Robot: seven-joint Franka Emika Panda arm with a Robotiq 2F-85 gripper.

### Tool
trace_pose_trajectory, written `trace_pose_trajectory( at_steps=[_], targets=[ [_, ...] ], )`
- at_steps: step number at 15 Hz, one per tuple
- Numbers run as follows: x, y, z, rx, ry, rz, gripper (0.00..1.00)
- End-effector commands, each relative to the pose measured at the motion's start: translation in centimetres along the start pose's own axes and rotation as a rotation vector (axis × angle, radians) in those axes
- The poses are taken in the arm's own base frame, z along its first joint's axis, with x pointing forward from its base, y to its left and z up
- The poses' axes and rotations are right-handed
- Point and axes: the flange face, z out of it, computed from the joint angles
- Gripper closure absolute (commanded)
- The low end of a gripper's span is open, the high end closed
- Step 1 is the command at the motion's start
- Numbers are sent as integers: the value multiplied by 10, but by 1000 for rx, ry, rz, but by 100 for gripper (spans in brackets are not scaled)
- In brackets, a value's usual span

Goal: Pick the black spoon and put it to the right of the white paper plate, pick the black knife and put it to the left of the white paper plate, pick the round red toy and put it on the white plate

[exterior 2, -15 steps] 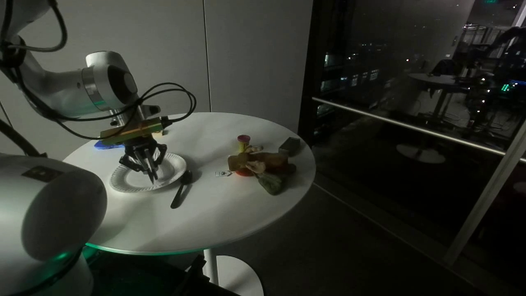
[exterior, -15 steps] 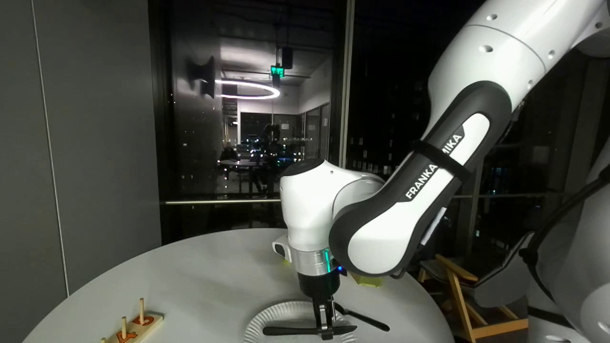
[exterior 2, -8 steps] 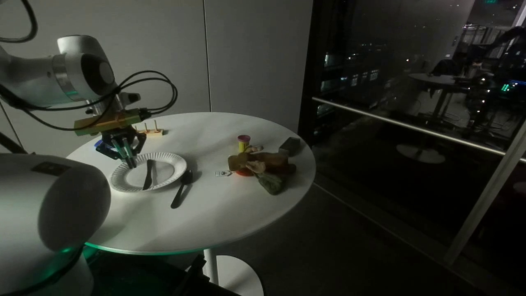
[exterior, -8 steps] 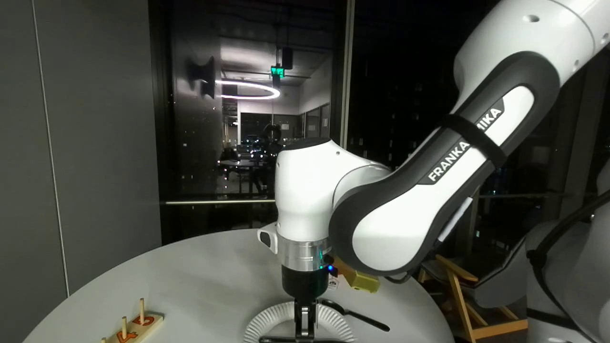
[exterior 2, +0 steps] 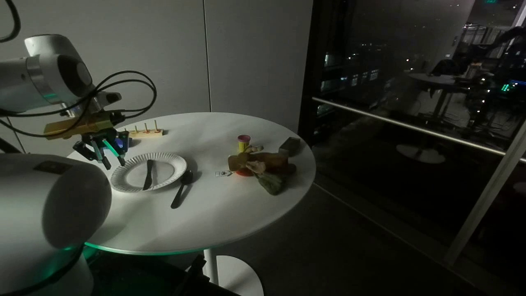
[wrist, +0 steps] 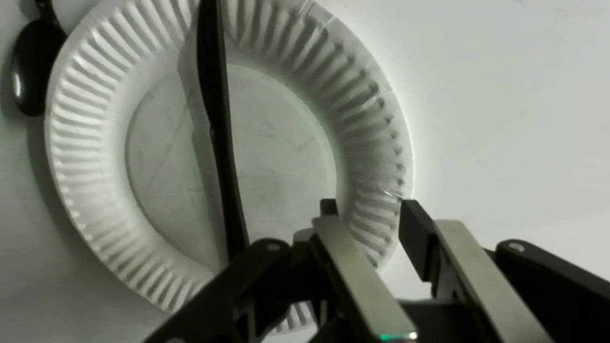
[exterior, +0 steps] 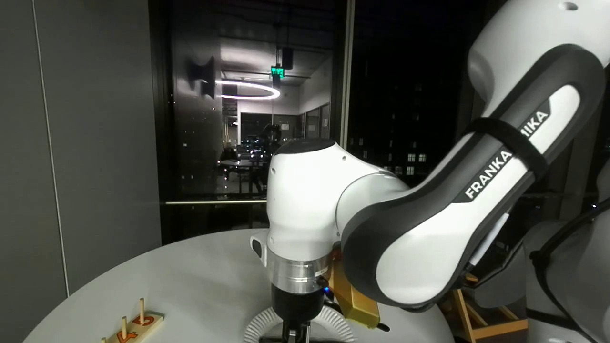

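One black knife [wrist: 221,131] lies on white paper plate [wrist: 81,143], below & beside gripper [wrist: 371,209], which just shifted off it; jaws now apart, nothing btwn (black spoon [wrist: 33,71] past knife, just outside plate), so knife's placement not yet done.

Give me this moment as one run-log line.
Gripper: open, empty | slim black knife: lying on round white paper plate | long-handled black spoon: beside plate | knife placement: not yet done

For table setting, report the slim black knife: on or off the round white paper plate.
On: wrist view shows the knife lying across the plate.
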Motion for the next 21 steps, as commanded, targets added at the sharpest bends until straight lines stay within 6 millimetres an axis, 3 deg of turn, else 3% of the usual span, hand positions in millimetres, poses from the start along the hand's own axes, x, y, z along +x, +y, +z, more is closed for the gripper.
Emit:
trace_pose_trajectory(
  at_steps=[1,5,8,9,14,17,21],
  targets=[
    [1,4,6,-43,8,97,28],
    [-1,8,15,-85,-14,127,1],
    [-2,10,22,-69,-22,150,0],
    [-5,52,11,-50,-19,161,0],
    [-18,133,-3,21,8,266,0],
    [-33,159,4,131,-22,231,0],
    [-44,163,17,196,-74,165,0]
  ],
)
